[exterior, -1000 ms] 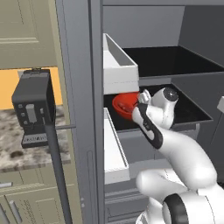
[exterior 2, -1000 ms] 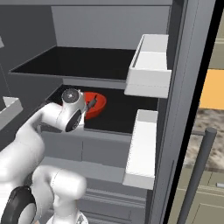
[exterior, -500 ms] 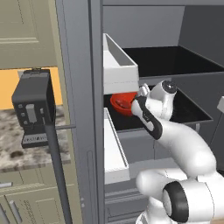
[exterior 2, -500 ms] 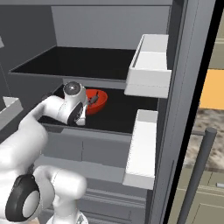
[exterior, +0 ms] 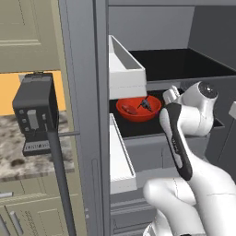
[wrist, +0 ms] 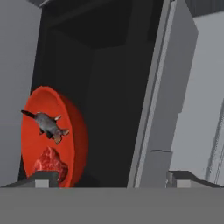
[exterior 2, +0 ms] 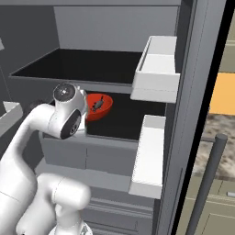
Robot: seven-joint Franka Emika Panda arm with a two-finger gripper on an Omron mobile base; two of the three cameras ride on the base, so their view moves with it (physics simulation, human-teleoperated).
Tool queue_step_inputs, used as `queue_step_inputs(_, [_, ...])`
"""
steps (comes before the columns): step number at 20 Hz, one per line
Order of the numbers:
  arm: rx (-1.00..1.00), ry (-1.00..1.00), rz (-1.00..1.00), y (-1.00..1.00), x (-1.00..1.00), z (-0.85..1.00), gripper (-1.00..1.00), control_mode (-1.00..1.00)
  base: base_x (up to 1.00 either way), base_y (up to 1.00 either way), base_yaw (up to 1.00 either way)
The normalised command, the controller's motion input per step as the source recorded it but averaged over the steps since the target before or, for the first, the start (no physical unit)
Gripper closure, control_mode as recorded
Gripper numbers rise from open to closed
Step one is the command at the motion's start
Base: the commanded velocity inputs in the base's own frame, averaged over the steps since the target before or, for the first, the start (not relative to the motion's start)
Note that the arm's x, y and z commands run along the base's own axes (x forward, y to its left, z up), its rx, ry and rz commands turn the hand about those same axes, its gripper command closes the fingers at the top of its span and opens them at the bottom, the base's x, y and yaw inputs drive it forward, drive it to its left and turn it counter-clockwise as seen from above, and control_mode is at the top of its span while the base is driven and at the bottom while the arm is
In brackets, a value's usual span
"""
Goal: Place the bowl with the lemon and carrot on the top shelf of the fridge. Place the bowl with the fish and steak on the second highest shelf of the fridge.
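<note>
Red bowl (exterior: 138, 109) sits on the black second shelf (exterior 2: 128, 120) of the fridge (exterior: 83, 92), under the top shelf (exterior: 184, 64), just beside the white door bin (exterior: 124, 69); fish (wrist: 47, 124) and steak (wrist: 51, 164) lie inside it; claw (wrist: 113, 177) stands wide, holding nothing, near the bowl.

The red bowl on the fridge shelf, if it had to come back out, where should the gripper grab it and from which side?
Probably the near rim of the red bowl, coming in from the fridge's open front. It sits upright on a black shelf, with the shelf above close overhead, so a straight-down reach looks blocked. One finger inside the rim, one outside, clear of the fish and steak.
</note>
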Motion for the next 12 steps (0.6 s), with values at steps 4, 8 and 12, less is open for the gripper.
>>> queue_step_inputs(4, [-0.29, 0.0, 0.24, -0.44, -1.0, 0.0, -1.0, -1.0, 0.0, 0.0, 0.0])
queue_step_inputs(8, [-0.4, -0.13, 0.37, -0.09, -1.0, 0.09, -1.0, -1.0, 0.0, 0.0, 0.0])
queue_step_inputs(12, [-0.37, -0.13, 0.31, 0.18, -1.0, 0.32, -1.0, -1.0, 0.0, 0.0, 0.0])
